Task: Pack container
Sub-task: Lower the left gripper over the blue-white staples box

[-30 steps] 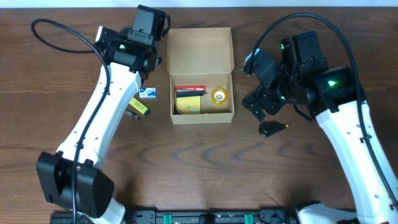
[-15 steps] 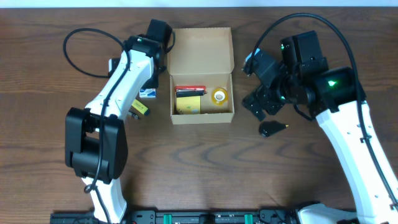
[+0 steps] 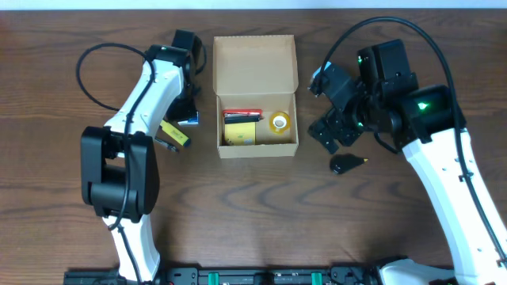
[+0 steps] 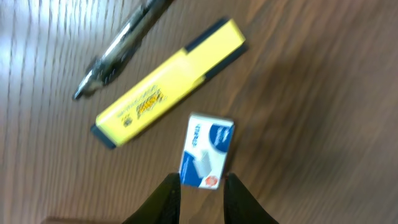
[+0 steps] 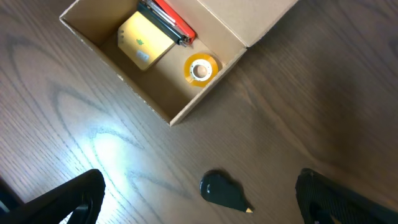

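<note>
The tan cardboard container [image 3: 219,119] stands open at the table's middle with its flap lid folded back. It holds a red item, a yellow pad and a roll of tape [image 3: 279,121]. It also shows in the right wrist view [image 5: 155,102]. My left gripper [image 4: 200,190] is open and low, its fingertips on either side of the near end of a small blue-and-white box [image 4: 207,152], which lies left of the container [image 3: 188,120]. My right gripper [image 5: 199,202] is wide open above a black teardrop-shaped item [image 5: 222,191] [image 3: 346,164], right of the container.
A yellow highlighter [image 4: 165,84] and a pen [image 4: 121,46] lie on the table just beyond the small box; the highlighter also shows in the overhead view [image 3: 176,136]. Both arms flank the container. A cable loops at the far left.
My left gripper has moved from the container's back left corner downward and toward the front, ending over the small blue-and-white box. The right arm has not moved.
</note>
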`<move>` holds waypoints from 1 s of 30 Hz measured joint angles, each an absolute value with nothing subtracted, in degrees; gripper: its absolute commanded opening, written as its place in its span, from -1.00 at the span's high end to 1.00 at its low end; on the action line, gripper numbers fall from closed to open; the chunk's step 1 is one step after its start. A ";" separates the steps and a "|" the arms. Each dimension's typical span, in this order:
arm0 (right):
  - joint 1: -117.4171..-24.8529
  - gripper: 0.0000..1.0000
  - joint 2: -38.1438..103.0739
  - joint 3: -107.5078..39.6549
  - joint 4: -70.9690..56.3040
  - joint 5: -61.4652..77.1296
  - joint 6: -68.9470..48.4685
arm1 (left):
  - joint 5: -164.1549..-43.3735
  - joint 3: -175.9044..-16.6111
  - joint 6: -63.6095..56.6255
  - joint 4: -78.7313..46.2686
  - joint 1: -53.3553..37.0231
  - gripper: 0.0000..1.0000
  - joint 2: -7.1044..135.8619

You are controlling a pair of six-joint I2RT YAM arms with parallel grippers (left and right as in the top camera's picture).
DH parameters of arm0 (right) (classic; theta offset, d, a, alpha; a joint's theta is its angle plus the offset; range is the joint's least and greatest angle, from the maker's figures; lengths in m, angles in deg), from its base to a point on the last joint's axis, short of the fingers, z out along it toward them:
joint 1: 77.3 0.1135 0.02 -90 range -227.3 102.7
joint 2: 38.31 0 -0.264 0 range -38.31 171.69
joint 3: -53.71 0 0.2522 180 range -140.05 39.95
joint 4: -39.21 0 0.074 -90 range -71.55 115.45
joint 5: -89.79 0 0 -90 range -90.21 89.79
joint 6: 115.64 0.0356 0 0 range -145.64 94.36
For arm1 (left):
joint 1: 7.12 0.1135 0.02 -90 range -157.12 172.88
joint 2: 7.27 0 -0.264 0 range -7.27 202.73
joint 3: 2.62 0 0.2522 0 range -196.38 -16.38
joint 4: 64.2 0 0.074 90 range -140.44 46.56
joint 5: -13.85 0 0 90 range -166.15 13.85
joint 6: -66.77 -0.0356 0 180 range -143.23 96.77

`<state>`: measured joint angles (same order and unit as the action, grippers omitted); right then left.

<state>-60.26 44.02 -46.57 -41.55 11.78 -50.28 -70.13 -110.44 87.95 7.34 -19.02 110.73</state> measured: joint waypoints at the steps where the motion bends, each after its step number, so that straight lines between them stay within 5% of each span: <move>1: -60.26 -0.98 44.02 -46.57 -41.55 11.78 -50.28 | -70.87 -110.44 88.43 7.23 -19.11 0.21 110.97; 4: -60.26 -0.99 44.02 -46.57 -41.57 11.78 -50.28 | -72.12 -110.44 89.02 6.75 -19.28 -0.25 111.56; 9: -60.26 -0.98 44.04 -46.55 -41.55 11.78 -50.28 | -73.19 -110.44 89.17 5.29 -19.28 -0.56 112.69; 11: -60.26 -0.98 44.02 -46.55 -41.57 11.78 -50.28 | -73.71 -110.44 89.19 5.26 -19.28 -0.92 113.35; 30: -60.26 -0.99 44.04 -46.55 -41.55 11.78 -50.28 | -68.92 -110.44 89.41 3.69 -19.28 -0.92 114.70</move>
